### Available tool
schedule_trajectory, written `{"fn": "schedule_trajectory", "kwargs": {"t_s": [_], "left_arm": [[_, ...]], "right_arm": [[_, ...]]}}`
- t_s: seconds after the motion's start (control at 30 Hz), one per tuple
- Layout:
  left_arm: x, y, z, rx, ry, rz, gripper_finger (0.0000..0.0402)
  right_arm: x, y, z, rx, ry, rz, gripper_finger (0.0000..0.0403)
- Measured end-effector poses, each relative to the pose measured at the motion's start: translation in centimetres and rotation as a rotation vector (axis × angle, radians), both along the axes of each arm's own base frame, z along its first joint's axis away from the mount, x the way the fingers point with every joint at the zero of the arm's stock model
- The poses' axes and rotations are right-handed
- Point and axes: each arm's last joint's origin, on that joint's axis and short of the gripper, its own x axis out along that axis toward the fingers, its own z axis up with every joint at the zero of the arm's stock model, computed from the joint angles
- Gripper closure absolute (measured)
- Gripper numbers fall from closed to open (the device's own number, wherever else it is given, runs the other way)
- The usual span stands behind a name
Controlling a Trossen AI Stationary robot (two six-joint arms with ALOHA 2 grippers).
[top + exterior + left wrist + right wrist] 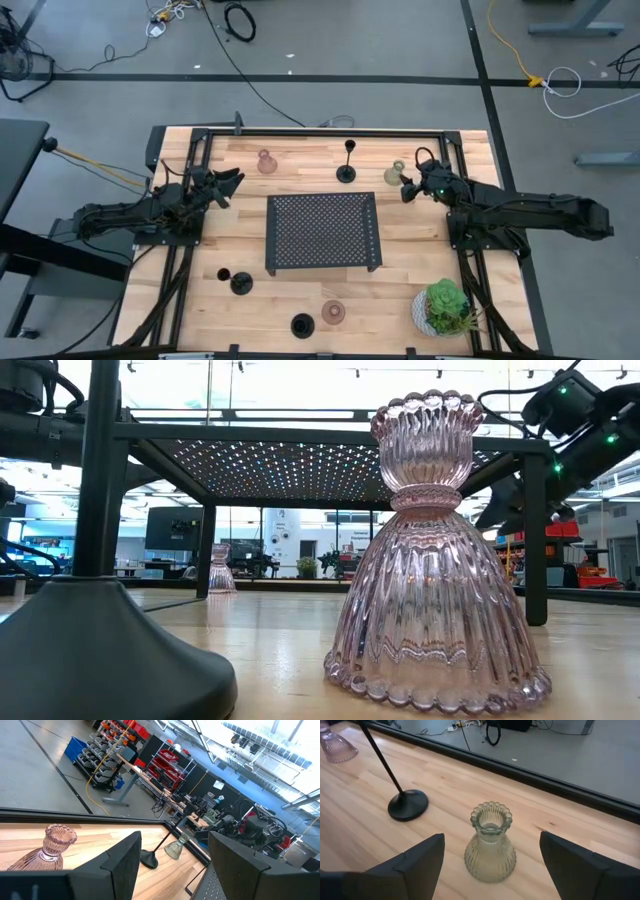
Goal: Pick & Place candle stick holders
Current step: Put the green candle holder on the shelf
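Observation:
An olive-green glass holder (394, 174) stands on its base at the far right of the table. My right gripper (408, 188) is open just beside it. In the right wrist view the holder (489, 845) stands ahead of the gripper (491, 837), between the lines of its fingers, untouched. A black holder (347, 172) with a thin stem stands to its left. A pink glass holder (267, 161) stands farther left. My left gripper (234, 186) is open and empty near the pink holder (47, 850). Two black holders (241, 283) (302, 325) and a pinkish glass holder (333, 312) stand near the front edge.
A black perforated tray (322, 232) on legs stands at the table's middle, between the arms. A green plant in a white pot (443, 305) stands at the front right. The front-left black holder has a small black cup at its top. Black frame rails run along the table's sides.

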Motion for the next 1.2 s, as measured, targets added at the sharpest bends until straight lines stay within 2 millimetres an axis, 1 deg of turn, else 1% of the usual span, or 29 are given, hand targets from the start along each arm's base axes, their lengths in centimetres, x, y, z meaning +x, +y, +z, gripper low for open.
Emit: {"fn": "schedule_trajectory", "kwargs": {"t_s": [0.2, 0.63, 0.93, 1.2], "left_arm": [[0.0, 0.0, 0.0, 0.000, 0.000, 0.000, 0.0168], [0.0, 0.0, 0.0, 0.000, 0.000, 0.000, 0.0168], [0.0, 0.0, 0.0, 0.000, 0.000, 0.000, 0.0168], [0.0, 0.0, 0.0, 0.000, 0.000, 0.000, 0.0168]], "right_arm": [[0.4, -0.1, -0.8, 0.007, 0.014, -0.002, 0.0064], [1.6, -0.8, -2.1, 0.012, 0.064, -0.038, 0.0064], [2.5, -1.6, -2.7, 0.010, 0.053, -0.061, 0.0064], [3.2, -2.3, -3.4, 0.025, 0.043, -0.046, 0.0065]]}}
